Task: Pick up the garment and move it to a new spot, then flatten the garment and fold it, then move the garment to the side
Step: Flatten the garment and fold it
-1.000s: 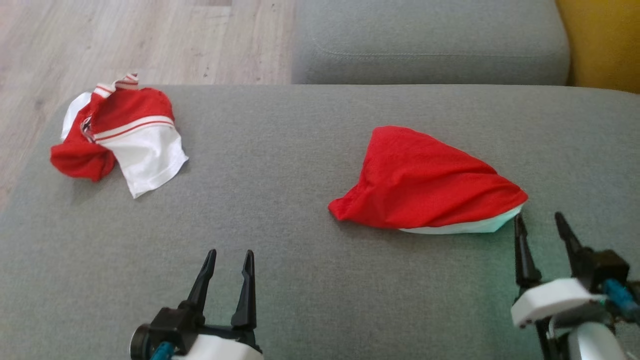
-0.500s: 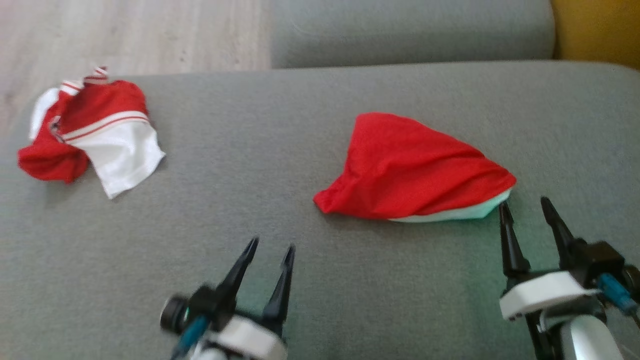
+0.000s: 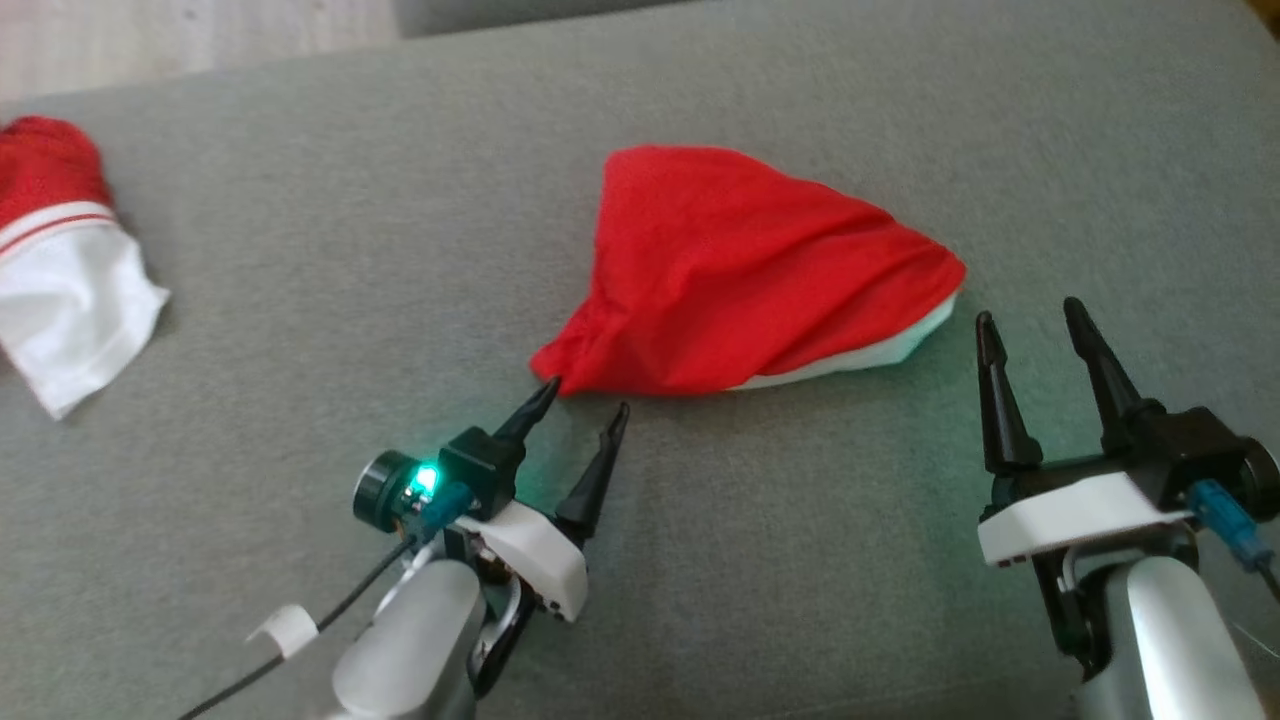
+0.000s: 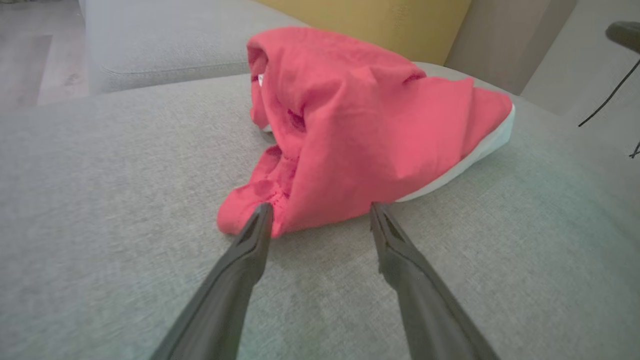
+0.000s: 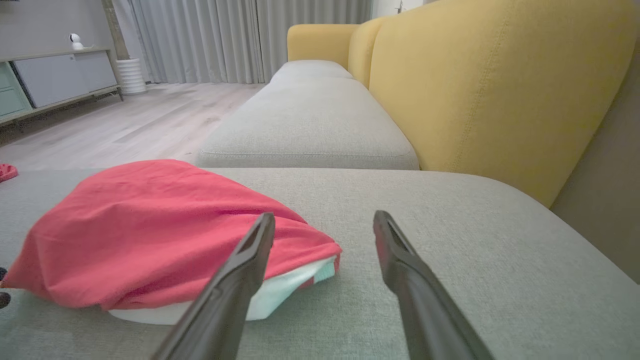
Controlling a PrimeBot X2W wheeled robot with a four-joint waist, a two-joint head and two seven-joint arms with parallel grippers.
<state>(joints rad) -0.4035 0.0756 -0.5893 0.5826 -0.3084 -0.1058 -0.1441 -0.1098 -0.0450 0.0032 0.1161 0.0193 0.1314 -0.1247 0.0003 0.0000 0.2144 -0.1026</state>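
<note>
Red cloth with a white layer showing underneath, your garment (image 3: 740,280) is lying in a loose wedge on the grey cushion (image 3: 300,480), which is spreading out under it on every side. Your left gripper (image 3: 587,395) is sitting at the garment's bunched left corner with its jaws standing wide. One fingertip is meeting that red bunch, the other is lying just beside the hem, and nothing is being held. Your right gripper (image 3: 1029,310) is pointing past the garment's right tip, just beside it, jaws equally wide and holding nothing. A second red-and-white piece (image 3: 60,290) is lying well apart to the garment's left. A yellow backrest (image 5: 490,90) is rising beyond the garment's right.
</note>
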